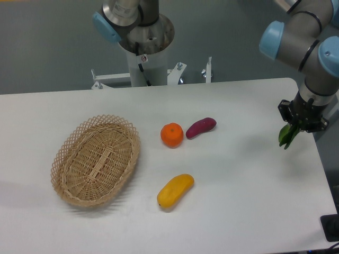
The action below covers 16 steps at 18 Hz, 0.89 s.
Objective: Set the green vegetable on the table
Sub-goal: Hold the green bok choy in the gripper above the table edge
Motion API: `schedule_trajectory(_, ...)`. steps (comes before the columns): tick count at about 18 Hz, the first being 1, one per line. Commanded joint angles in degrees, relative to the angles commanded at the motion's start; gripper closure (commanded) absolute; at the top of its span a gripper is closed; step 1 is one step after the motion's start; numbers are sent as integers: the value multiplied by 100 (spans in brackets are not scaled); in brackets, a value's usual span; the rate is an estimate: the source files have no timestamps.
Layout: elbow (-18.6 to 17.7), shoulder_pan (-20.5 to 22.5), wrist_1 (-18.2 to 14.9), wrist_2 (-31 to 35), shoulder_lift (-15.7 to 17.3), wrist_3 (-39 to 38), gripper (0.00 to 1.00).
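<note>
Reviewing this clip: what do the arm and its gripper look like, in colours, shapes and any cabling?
The arm is built of silver-grey cylindrical segments with light blue round caps at the joints. Its gripper is small, black and blocky below the grey wrist. The base column is pale and tubular with a blue-capped joint above it; a thin dark cable runs down its front.

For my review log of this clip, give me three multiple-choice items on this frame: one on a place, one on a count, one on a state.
1. Where is the dark green leafy vegetable?
A. in the woven wicker basket
B. hanging from the claw near the white table's right edge
C. beside the round orange fruit

2. How many food items lie on the table?
A. one
B. three
C. five

3. What is the basket's state?
A. empty
B. holding fruit
C. overturned

Key: B, the leaf dangles below the claw; B, the orange, the purple sweet potato and the yellow mango-like fruit; A, only weave shows inside.
</note>
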Motion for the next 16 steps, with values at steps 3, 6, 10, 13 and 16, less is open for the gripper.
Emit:
schedule_trajectory(3, 0, 0, 0, 0, 0, -9, 82)
schedule_trajectory(6, 0, -9, -9, 0, 0, -17, 81)
schedule_trajectory(10, -79, -18, 18, -9, 9, -26, 81)
schedule_trajectory(13, -105, -26, 26, -26, 17, -44, 81)
schedule_trajectory(16, -246, -61, 35, -44, 79, -79, 82)
